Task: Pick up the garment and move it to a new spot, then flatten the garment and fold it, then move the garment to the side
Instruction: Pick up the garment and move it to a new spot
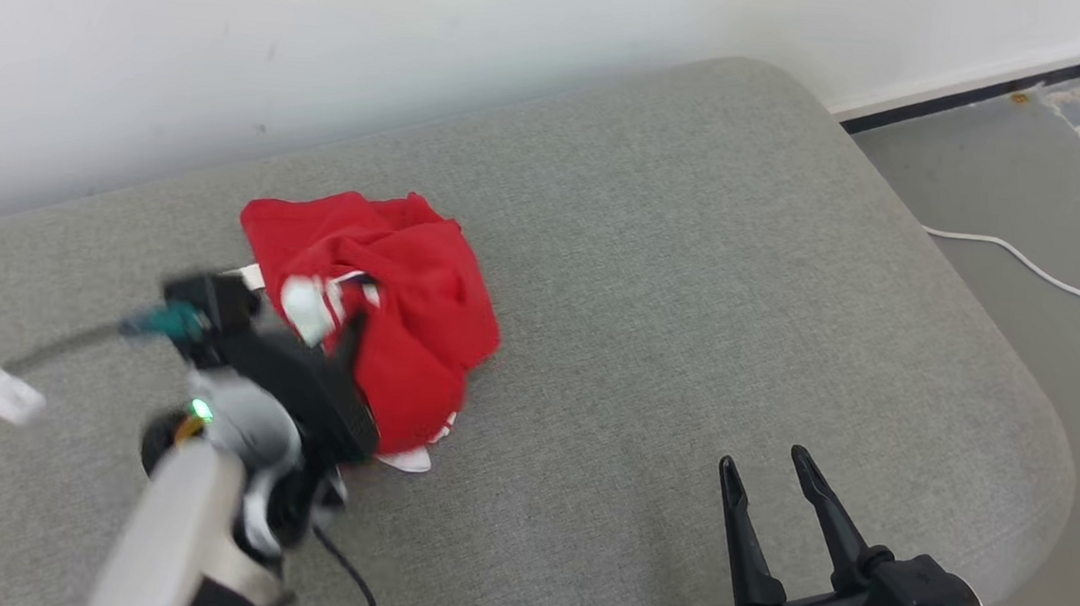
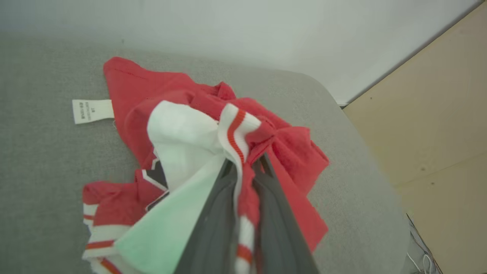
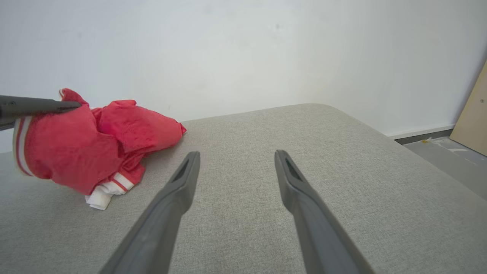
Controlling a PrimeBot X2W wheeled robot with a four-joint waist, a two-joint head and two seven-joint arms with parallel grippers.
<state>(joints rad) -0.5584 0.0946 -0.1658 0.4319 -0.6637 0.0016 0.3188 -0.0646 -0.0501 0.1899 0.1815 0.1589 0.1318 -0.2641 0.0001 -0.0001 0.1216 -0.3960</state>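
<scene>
Left gripper (image 2: 246, 165) pinches the crumpled red-and-white garment (image 1: 426, 305), bunched left of centre on the grey cushion (image 1: 695, 257); right gripper (image 1: 764, 463) hangs near right, jaws spread wide. Moving, flattening and folding likely remain.

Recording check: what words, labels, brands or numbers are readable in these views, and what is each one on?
No text here can be read.
The label, white, at the edge of the red garment: a few printed lines, too small and blurred to read.
The tag, white, left of the garment in the head view: blurred, nothing legible.
</scene>
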